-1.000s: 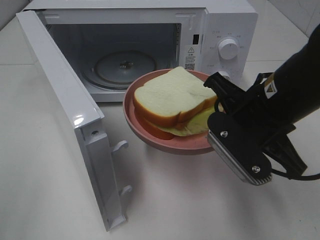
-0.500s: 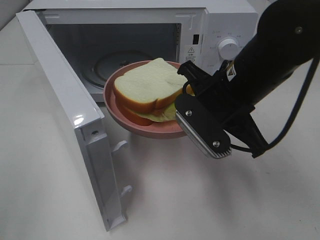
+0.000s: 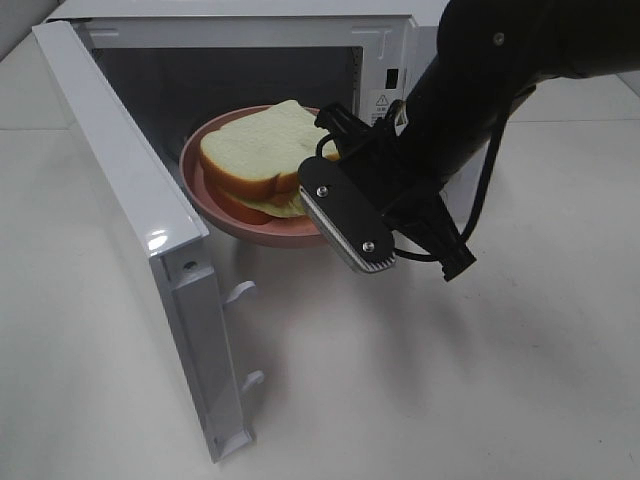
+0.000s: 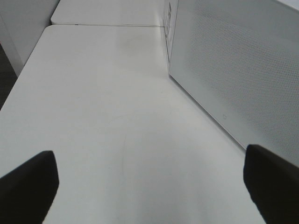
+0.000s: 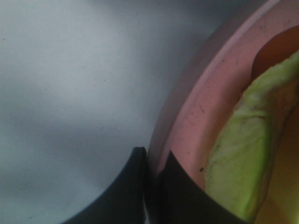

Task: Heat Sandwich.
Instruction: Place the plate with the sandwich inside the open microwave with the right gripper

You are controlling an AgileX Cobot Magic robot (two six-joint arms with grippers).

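Note:
The sandwich (image 3: 262, 150), white bread with tan crust and green filling, lies on a round pink plate (image 3: 255, 228). My right gripper (image 3: 333, 145) is shut on the plate's right rim and holds it in the air at the mouth of the open white microwave (image 3: 400, 30). In the right wrist view the dark fingertips (image 5: 140, 182) pinch the pink rim (image 5: 196, 107), with the green filling (image 5: 238, 154) beside them. My left gripper (image 4: 149, 186) is open and empty above the table; it does not show in the exterior high view.
The microwave door (image 3: 120, 190) stands swung open to the left, with latch hooks on its front edge. Its meshed outer face (image 4: 243, 70) is close beside my left gripper. The white table (image 3: 420, 380) extends in front.
My right gripper has carried the plate and sandwich left and back, from in front of the microwave to its opening. The plate now hides the turntable.

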